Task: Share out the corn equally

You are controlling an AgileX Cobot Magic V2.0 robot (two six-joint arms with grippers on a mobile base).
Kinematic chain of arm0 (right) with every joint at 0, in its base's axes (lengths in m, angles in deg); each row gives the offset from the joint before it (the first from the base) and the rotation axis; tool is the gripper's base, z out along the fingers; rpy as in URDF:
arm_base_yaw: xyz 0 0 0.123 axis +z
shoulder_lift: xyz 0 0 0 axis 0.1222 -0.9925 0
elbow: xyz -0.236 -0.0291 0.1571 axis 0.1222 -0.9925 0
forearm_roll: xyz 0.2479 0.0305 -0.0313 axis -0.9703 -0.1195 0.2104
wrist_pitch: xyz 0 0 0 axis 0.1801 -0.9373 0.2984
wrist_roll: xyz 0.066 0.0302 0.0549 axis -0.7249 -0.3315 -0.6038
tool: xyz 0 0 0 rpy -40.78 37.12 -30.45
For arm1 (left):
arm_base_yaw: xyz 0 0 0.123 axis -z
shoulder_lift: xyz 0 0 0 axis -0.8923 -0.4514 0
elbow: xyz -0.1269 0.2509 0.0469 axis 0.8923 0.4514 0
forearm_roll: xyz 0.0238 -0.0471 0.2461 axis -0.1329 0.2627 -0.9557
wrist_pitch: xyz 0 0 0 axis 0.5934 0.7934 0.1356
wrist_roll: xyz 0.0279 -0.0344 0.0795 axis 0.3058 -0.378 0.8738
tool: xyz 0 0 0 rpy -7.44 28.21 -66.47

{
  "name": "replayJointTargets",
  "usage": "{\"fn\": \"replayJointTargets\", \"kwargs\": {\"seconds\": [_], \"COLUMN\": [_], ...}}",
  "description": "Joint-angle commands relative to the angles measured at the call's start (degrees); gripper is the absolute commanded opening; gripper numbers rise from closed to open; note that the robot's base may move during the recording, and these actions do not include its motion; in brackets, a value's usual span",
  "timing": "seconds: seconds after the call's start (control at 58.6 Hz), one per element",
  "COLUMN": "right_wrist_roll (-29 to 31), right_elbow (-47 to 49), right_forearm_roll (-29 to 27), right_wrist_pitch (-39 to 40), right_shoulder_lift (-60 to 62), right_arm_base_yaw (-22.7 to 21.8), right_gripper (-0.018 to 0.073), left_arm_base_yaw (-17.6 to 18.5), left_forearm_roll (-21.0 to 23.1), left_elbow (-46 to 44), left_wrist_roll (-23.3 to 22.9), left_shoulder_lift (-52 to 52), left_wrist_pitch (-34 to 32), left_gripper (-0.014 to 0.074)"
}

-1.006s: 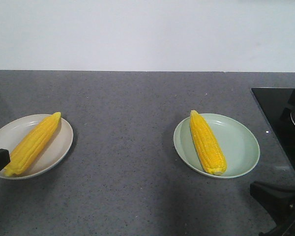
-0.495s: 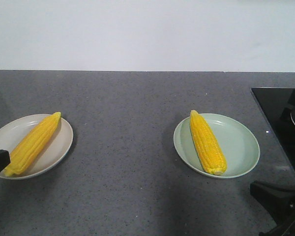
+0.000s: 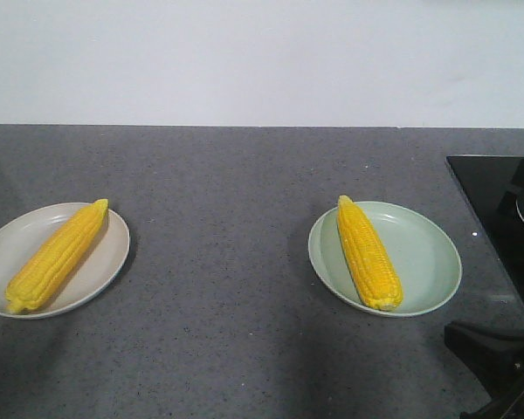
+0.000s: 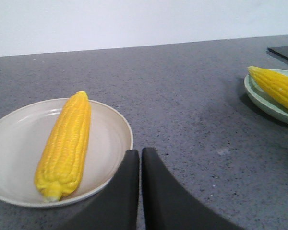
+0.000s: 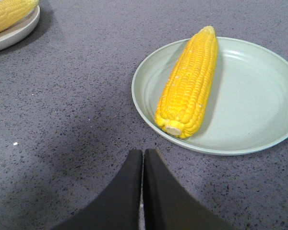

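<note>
One yellow corn cob (image 3: pixel 57 255) lies diagonally on the beige plate (image 3: pixel 105 262) at the left. A second corn cob (image 3: pixel 368 251) rests on the pale green plate (image 3: pixel 428 257) at the right. In the left wrist view my left gripper (image 4: pixel 140 152) is shut and empty, just off the beige plate's (image 4: pixel 110 139) near right rim, with the corn (image 4: pixel 67 141) to its left. My right gripper (image 5: pixel 143 153) is shut and empty too, over the counter in front of the green plate (image 5: pixel 259 100) and its corn (image 5: pixel 189 84).
A black glass cooktop (image 3: pixel 498 209) occupies the right edge of the grey speckled counter (image 3: pixel 227 218). A white wall runs along the back. Part of my right arm (image 3: pixel 498 362) shows dark at the lower right corner.
The dark left gripper that showed at the lower left edge of the front view has drawn back out of that view. Corn and plates have not moved.
</note>
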Motion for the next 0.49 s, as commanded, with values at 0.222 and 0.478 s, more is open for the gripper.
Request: {"fn": "replayJointTargets", "kwargs": {"seconds": [0.222,0.478], "right_wrist_roll": [0.42,0.42], "right_elbow": [1.59,1.59], "right_forearm_roll": [-1.66,-1.66], "right_wrist_pitch": [2.07,2.07], "right_shoulder_lift": [0.00,0.00], "right_arm_base_yaw": [-0.16,-0.16], "right_gripper": [-0.0006,-0.0006], "left_arm_base_yaw": [0.17,0.17], "left_forearm_roll": [3.05,2.99], "left_elbow": [11.33,11.52], "left_wrist_roll": [-2.13,-3.35], "left_shoulder_lift": [17.34,18.09], "left_wrist_pitch": [-12.94,-15.11], "left_gripper": [-0.0006,-0.0006]}}
